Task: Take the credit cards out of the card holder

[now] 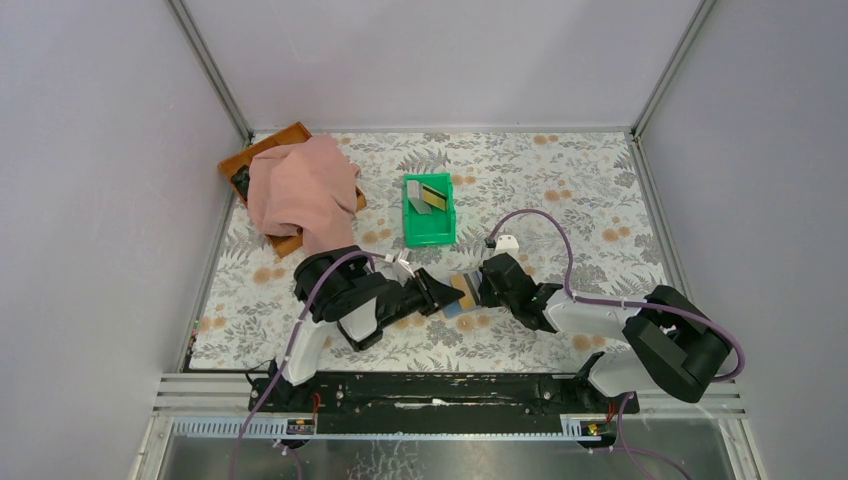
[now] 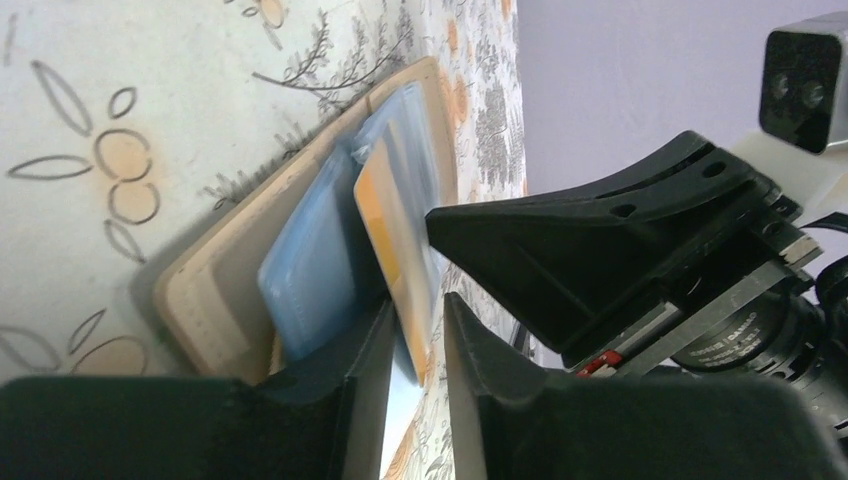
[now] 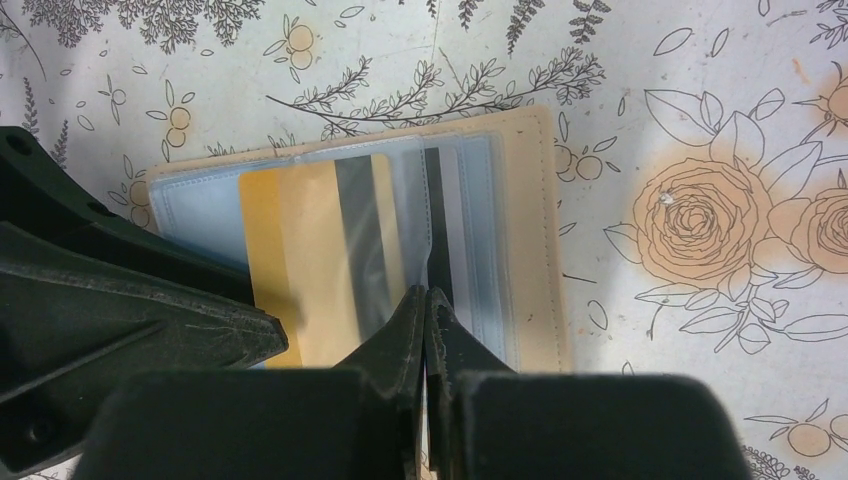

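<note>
The card holder (image 1: pixel 462 294) lies open on the floral table between my two grippers, tan outside (image 3: pixel 525 200) and pale blue inside (image 2: pixel 310 270). A yellow credit card (image 3: pixel 300 260) with a grey stripe sticks just a little out of its sleeve. My left gripper (image 2: pixel 417 330) is slightly open, and the yellow card's edge (image 2: pixel 395 230) stands between its fingers with a gap on one side. My right gripper (image 3: pixel 427 295) is shut, its tips pinching the edge of the holder's clear sleeve. Under that sleeve lies a pale card with a black stripe (image 3: pixel 440 200).
A green bin (image 1: pixel 408 215) behind the holder contains a yellow card and a grey card (image 1: pixel 433 197). A pink cloth (image 1: pixel 300 190) drapes over a brown tray (image 1: pixel 262 152) at the back left. Grey walls enclose the table.
</note>
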Controlling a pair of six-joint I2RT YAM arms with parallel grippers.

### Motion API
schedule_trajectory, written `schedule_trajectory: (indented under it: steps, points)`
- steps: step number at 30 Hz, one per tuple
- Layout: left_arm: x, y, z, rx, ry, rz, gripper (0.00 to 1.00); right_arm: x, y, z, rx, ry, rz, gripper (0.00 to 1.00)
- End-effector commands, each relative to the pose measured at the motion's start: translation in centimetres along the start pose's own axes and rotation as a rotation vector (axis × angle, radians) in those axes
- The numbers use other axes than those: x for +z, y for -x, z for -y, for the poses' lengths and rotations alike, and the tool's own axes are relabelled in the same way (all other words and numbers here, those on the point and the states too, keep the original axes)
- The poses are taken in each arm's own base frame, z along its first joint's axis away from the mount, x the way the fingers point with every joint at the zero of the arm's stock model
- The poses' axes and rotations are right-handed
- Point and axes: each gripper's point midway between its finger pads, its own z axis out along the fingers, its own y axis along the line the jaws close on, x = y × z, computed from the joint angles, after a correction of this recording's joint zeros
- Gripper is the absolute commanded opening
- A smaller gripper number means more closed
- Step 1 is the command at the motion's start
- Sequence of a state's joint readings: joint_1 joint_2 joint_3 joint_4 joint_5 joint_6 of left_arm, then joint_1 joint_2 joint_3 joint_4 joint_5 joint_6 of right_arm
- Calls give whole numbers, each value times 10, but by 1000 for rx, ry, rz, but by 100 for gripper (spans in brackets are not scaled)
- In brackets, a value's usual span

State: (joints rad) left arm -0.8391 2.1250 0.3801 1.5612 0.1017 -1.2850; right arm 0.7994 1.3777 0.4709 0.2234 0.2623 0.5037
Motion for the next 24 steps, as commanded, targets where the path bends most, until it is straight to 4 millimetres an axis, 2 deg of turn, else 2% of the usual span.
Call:
schedule_trajectory:
  steps: [1, 8, 14, 24]
  points:
    - [-8, -2, -1, 22, -9, -12, 29, -2, -38, 1, -23, 10, -146, 0]
    - [-9, -2, -5, 17, 0, -17, 20, -2, -39, 1, -24, 11, -151, 0]
    - [-7, -4, -6, 11, -1, -24, 0, -2, -39, 2, -25, 6, -152, 0]
    - [-22, 9, -9, 23, 20, 7, 0, -1, -38, 5, -22, -8, -149, 0]
